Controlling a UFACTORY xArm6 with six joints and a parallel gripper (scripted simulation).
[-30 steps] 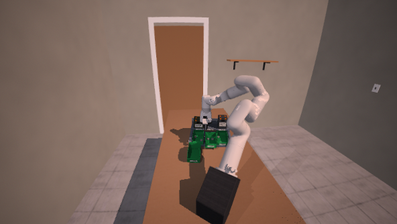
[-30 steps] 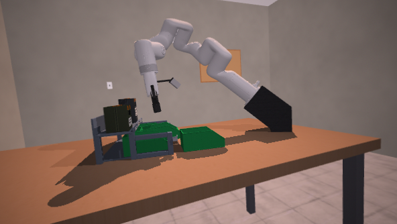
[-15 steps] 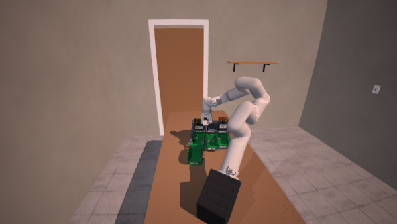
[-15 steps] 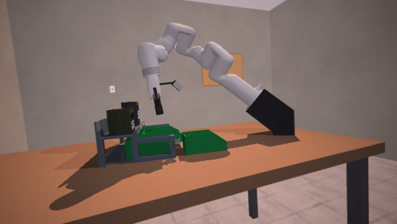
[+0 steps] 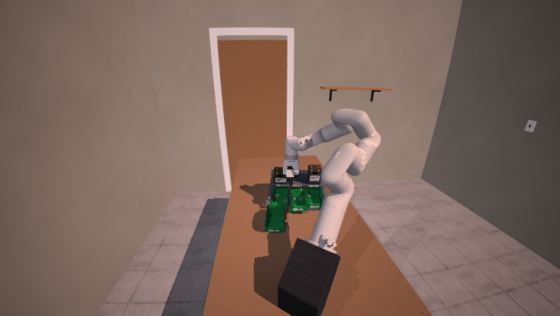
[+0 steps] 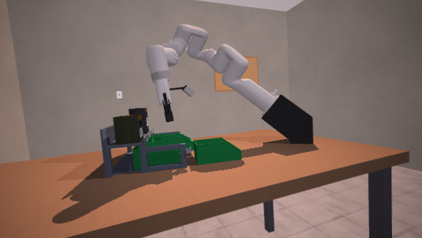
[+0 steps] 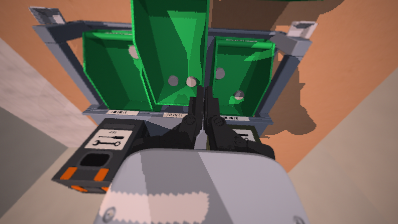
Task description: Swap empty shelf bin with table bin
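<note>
My gripper [image 5: 290, 182] [image 6: 169, 120] [image 7: 203, 95] is above the shelf [image 5: 270, 195] [image 6: 144, 157] [image 7: 292, 46], pointing downward, and its two black fingers are pressed together with nothing pinched between them. They are apart from the bins under them.

The empty open bin [image 5: 274, 219] [image 6: 217, 151] stands on its base on the table top [image 5: 388, 289] [image 6: 321, 171] [image 7: 345, 75], in front of the left part of the shelf. The bin with its parts [image 5: 298, 200] [image 7: 172, 30] is in the middle place, between the left bin [image 5: 279, 196] [image 6: 164, 157] [image 7: 244, 75] and the right bin [image 5: 314, 197] [image 7: 112, 75]. I see two round parts [image 7: 173, 80] inside it, near its rear end. Its front reaches farther out than the fronts of these two neighbours, and in the wrist view its side wall covers a portion of the right bin. If it is really level behind the lip, I cannot tell.

Behind the bins, two dark boxes [image 5: 314, 174] [image 6: 128, 130] [image 7: 100, 156] with orange pieces stand on the upper board, one at each side
</note>
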